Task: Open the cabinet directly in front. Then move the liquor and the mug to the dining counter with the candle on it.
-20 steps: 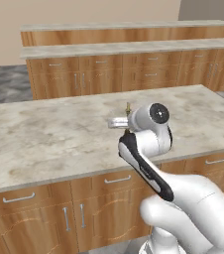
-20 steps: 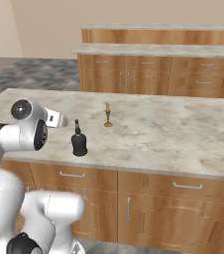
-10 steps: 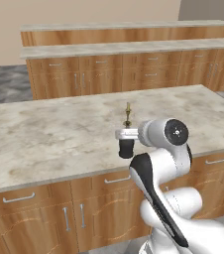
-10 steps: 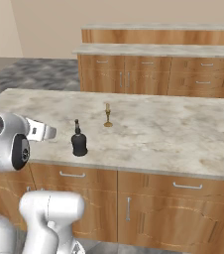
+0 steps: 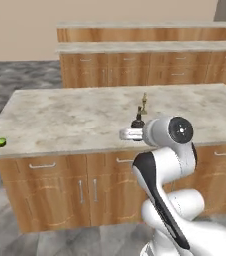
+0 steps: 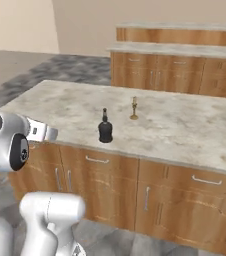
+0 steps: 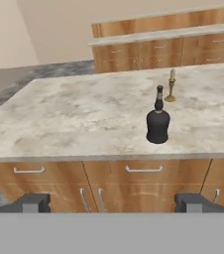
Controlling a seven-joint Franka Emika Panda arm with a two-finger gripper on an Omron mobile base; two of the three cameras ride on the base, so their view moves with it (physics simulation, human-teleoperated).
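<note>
The liquor (image 7: pixel 158 126) stands upright on the dining counter (image 7: pixel 74 119), near its front edge, with the candle (image 7: pixel 171 86) a little behind it and well apart from it; both also show in the right base view, the bottle at (image 6: pixel 105 128) and the candlestick at (image 6: pixel 134 109). The mug is not on the marble, so the second half of the job looks undone. The gripper (image 7: pixel 113 202) hangs off the counter's front, level with the drawer fronts, its two fingertips (image 7: pixel 33 202) set wide apart with nothing between them (plainly open and empty). The risks from here seem to lie mostly in the arm's own bulk. The white elbow (image 5: pixel 167 132) sits close to the counter edge and, in the left base view, right in front of the bottle, so a careless swing while pulling away could clip the bottle and topple it, or push it into the slender candlestick, which would probably fall at a light touch. On the return trip with the mug, setting it down too close to either item could cause the same knock. A small green object (image 5: pixel 0 142) lies at the front left corner, well clear.
</note>
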